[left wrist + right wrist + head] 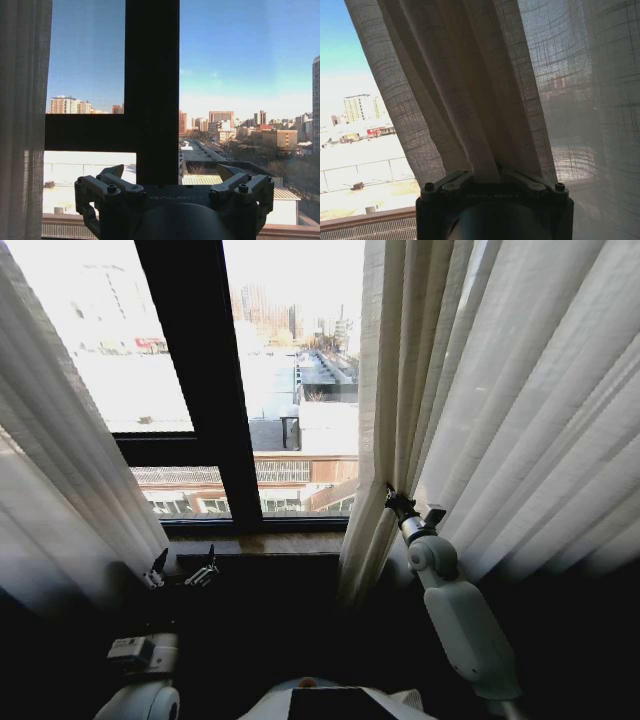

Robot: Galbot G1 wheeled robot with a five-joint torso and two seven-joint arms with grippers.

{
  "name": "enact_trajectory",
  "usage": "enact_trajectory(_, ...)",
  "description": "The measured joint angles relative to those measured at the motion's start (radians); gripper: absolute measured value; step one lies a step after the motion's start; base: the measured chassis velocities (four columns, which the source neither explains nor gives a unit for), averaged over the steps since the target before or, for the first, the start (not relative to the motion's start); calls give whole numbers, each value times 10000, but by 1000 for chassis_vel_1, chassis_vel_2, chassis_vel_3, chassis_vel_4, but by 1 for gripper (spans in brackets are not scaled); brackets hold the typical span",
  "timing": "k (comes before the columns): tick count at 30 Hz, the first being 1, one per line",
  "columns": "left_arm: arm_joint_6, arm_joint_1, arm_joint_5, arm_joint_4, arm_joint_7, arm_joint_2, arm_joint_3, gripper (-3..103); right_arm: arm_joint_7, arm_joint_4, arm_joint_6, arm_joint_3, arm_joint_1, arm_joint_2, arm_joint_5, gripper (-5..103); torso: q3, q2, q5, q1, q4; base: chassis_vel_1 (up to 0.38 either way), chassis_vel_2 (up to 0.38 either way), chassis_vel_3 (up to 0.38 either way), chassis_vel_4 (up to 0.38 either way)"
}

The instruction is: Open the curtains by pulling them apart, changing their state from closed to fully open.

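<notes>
We saw the curtains [520, 410] parted, one panel at each side of the dark window frame [205, 390]. Our right gripper [392, 496] was clamped on the right panel's inner edge. Our left gripper [182, 570] hung apart and empty near the sill [270, 542].

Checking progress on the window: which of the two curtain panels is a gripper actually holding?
The right curtain panel: the right gripper pinches its bunched edge. The left panel hangs free.

An open gap spans the frame's middle between the left curtain [60, 460] and right curtain [500, 410]. The dark window frame [200, 370] and sill [250, 542] block passage behind it. Bunched folds close in around the right end effector [392, 496].
</notes>
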Motion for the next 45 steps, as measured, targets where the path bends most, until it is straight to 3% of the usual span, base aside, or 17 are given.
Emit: enact_trajectory(45,-108,-29,-9,142,7,7,-7,100,-8,200,33,349,-336,42,-46,0,0,0,4,0,0,-353,-355,354,353)
